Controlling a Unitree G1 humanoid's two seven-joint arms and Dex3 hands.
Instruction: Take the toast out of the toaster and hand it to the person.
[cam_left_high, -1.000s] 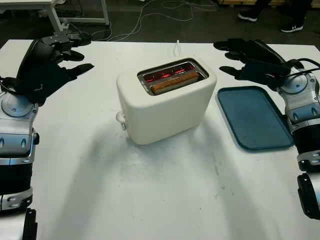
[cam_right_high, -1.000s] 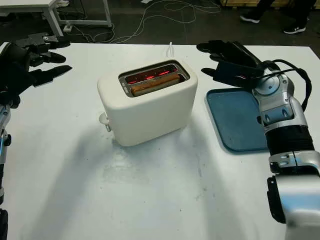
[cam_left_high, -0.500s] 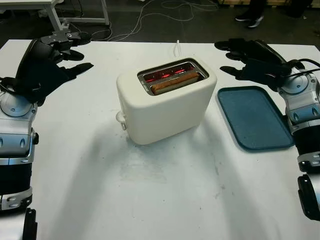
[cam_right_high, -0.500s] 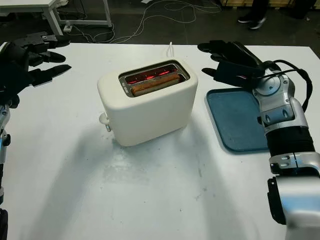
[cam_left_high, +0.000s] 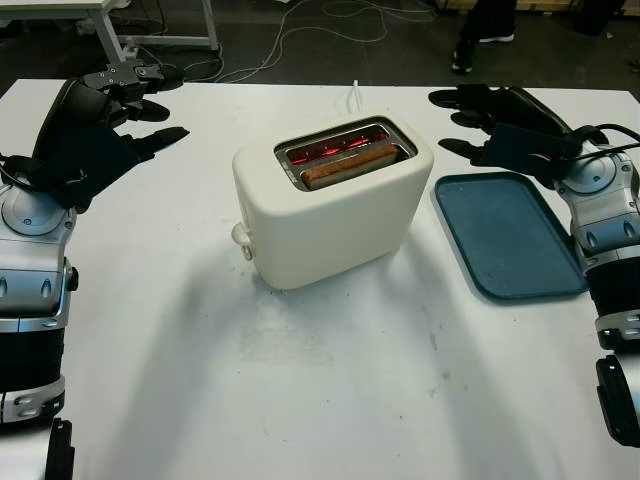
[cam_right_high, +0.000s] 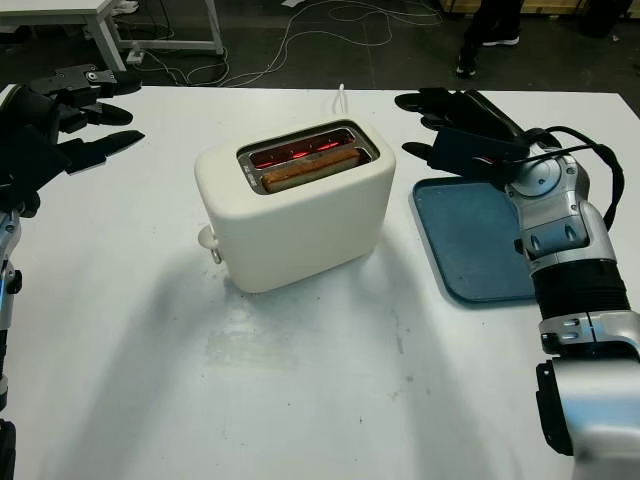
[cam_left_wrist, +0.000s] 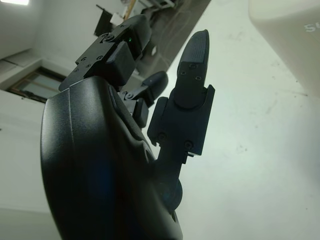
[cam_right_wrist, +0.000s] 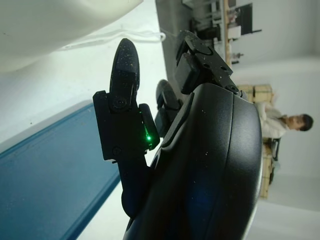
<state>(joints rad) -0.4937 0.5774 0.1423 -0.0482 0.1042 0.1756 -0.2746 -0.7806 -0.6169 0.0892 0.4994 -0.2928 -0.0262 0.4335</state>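
Note:
A cream toaster (cam_left_high: 330, 215) stands in the middle of the white table (cam_left_high: 300, 400), its slots glowing red. A browned slice of toast (cam_left_high: 350, 165) sits in the nearer slot, its top edge level with the slot's rim. My left hand (cam_left_high: 135, 105) hangs open above the table's far left, well away from the toaster. My right hand (cam_left_high: 470, 122) is open to the right of the toaster, over the far end of the blue tray (cam_left_high: 510, 235). Neither hand touches anything.
The blue tray lies flat on the table to the right of the toaster. A white cord (cam_left_high: 354, 92) runs from behind the toaster off the far edge. A person's legs (cam_left_high: 478, 30) stand on the floor beyond the table, with cables and a desk leg nearby.
My right hand has tipped slightly lower over the tray's far end. The person's feet beyond the table have shifted to the left. Toaster, toast and left hand are unchanged.

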